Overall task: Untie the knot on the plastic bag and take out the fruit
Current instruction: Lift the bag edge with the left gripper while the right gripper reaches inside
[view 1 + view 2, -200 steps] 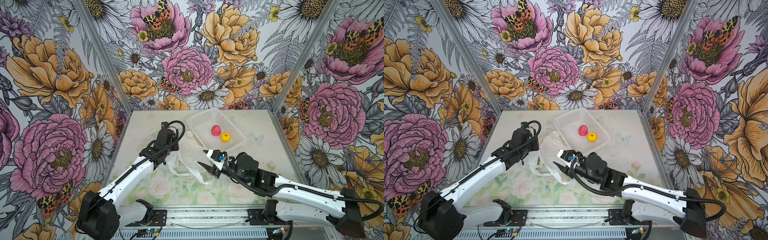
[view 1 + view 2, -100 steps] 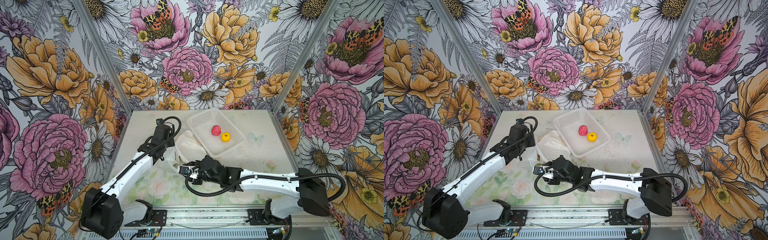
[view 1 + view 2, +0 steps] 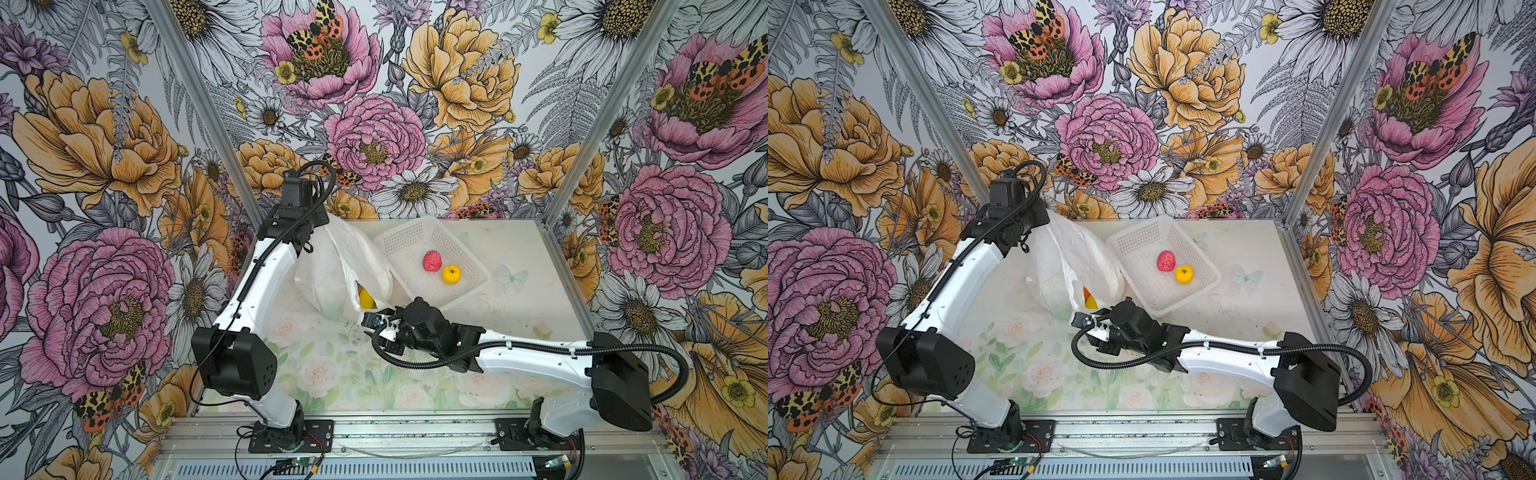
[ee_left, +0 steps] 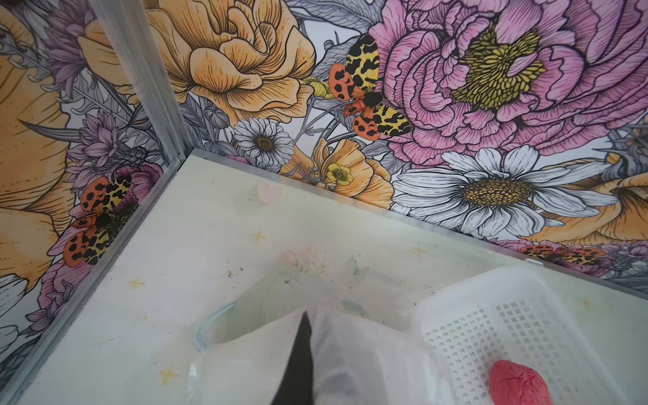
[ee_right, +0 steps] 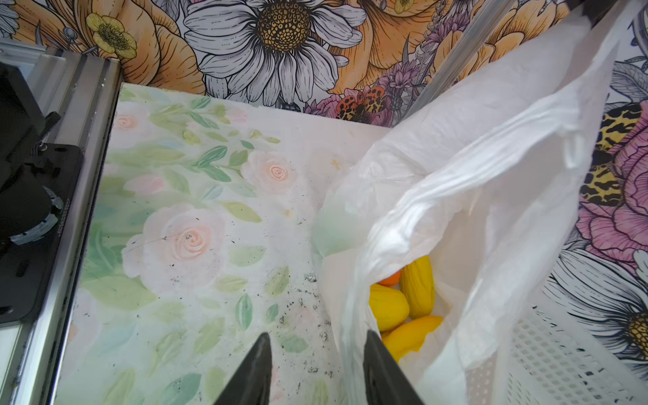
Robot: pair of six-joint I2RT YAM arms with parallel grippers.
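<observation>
Currently, left end effector (image 4: pixel 303 329): clamped on top of the plastic bag (image 3: pixel 357 257), holding it raised.
right end effector (image 5: pixel 317 336): jaws apart at the bag's mouth.
fruit (image 5: pixel 417 287): yellow pieces inside bag; two in basket (image 3: pixel 409 241).

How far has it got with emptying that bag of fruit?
Done: the plastic bag gapes open, no knot visible, and a pink-red fruit and a yellow-orange fruit lie in the white basket. In hand: the left gripper is shut on the bag, holding it up, while the right gripper, open, sits at its mouth. Left: several yellow fruits and an orange one inside the bag.
</observation>
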